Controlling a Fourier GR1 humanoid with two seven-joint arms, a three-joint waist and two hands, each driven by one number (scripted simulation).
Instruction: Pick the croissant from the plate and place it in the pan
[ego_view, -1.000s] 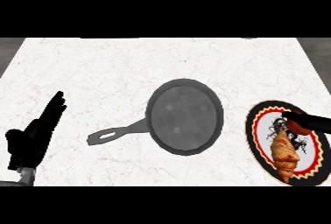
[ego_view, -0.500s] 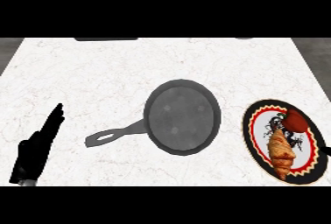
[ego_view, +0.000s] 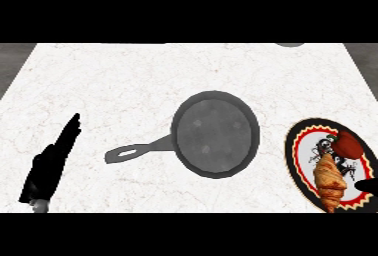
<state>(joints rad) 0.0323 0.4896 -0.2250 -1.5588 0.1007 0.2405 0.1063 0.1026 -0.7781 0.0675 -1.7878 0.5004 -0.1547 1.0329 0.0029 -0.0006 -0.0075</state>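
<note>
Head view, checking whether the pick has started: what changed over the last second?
The right hand pulled back from over the black-rimmed round plate to the right edge. The left hand turned edge-on at lower left. The golden croissant on the plate and the grey metal frying pan stayed put.

White marbled desk with faint reddish veins, even light, grey floor past its side edges

A narrow strip of counter is left free between the pan and the plate, and wide room is left behind both.
</note>
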